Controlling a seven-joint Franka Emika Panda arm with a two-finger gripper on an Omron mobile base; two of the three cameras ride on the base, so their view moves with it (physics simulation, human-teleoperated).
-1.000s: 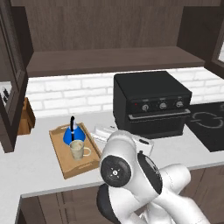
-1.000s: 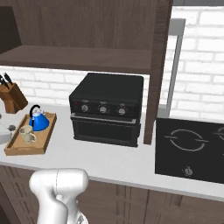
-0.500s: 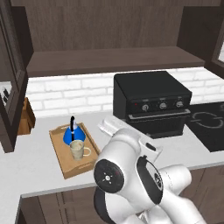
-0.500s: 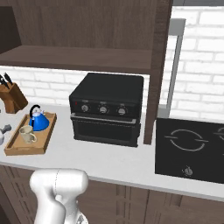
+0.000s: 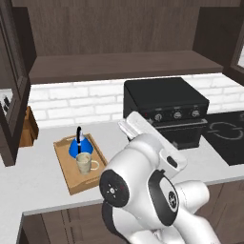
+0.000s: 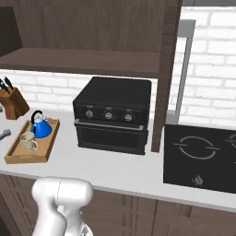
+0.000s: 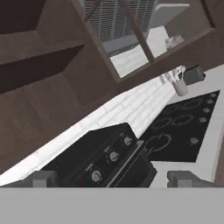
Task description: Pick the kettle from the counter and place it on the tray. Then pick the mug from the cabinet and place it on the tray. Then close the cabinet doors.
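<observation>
The blue kettle and the beige mug both stand on the wooden tray, which lies on the counter at the left. The cabinet stands open above. Its doors swing out at the left and at the right. My gripper is open with nothing between its fingertips. It is raised above the counter and looks over the oven toward the right door.
A black oven sits mid-counter. Right of it lies a black cooktop. A knife block stands left of the tray. My own elbow bulks in front of the counter.
My arm has swung: the hand has risen and shifted right, away from the tray. Kettle and mug have stayed put on the tray.
</observation>
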